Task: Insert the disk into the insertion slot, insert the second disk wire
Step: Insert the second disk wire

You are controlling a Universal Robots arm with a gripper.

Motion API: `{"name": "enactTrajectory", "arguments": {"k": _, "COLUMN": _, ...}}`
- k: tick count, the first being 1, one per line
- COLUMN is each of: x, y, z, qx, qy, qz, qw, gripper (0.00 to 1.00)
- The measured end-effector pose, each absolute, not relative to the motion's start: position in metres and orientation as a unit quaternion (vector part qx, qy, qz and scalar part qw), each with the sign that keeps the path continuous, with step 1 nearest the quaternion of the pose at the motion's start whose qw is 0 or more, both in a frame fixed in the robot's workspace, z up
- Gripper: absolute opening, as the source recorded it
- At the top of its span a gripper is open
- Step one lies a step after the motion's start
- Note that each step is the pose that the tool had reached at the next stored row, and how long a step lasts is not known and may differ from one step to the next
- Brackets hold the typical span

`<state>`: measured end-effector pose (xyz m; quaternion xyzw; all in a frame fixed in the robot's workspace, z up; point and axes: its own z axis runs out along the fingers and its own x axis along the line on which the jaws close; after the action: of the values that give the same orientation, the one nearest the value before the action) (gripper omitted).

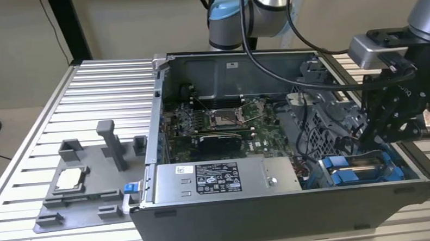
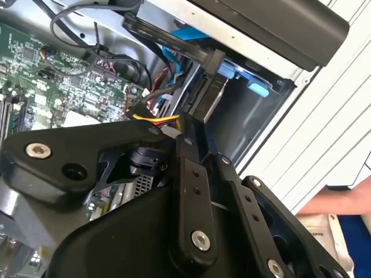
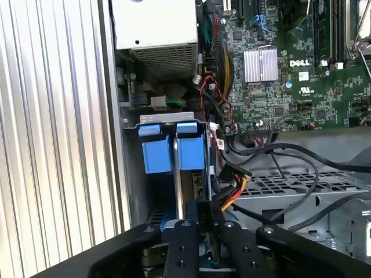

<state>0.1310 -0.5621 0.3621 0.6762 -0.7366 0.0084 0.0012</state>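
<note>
Looking through the first wrist view, I see the disk (image 3: pixel 191 153) seated in its slot (image 3: pixel 152 194), its blue carrier tab beside a second tab (image 3: pixel 155 155) in the neighbouring bay. In the exterior view these blue carriers sit in the near corner of the case (image 1: pixel 277 216), on the exterior view's right. A plug (image 3: pixel 232 172) with yellow, red and black wires lies just beside the disk. My tool (image 3: pixel 207 207) stands over the bay with its fingers drawn nearly together and the tips close to that plug. I cannot tell whether they pinch anything. Towards the exterior view's left of the carriers lies the power supply (image 1: pixel 217 177), with the motherboard (image 1: pixel 215 123) farther back. The case stands on the ribbed table (image 1: pixel 91 104), where a grey tray (image 1: pixel 80 186) lies at the exterior view's left. A person's arm (image 2: pixel 342 200) shows beyond the case in the second wrist view.
</note>
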Motion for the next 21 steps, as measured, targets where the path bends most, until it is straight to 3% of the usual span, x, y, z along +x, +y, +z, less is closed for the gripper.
{"name": "enactTrajectory", "arguments": {"k": 5, "x": 0.132, "y": -0.566, "z": 0.36, "qx": 0.677, "qy": -0.736, "qz": -0.009, "qw": -0.015, "gripper": 0.0}}
{"name": "enactTrajectory", "arguments": {"k": 21, "x": 0.154, "y": -0.567, "z": 0.351, "qx": 0.703, "qy": -0.711, "qz": -0.015, "qw": -0.01, "gripper": 0.0}}
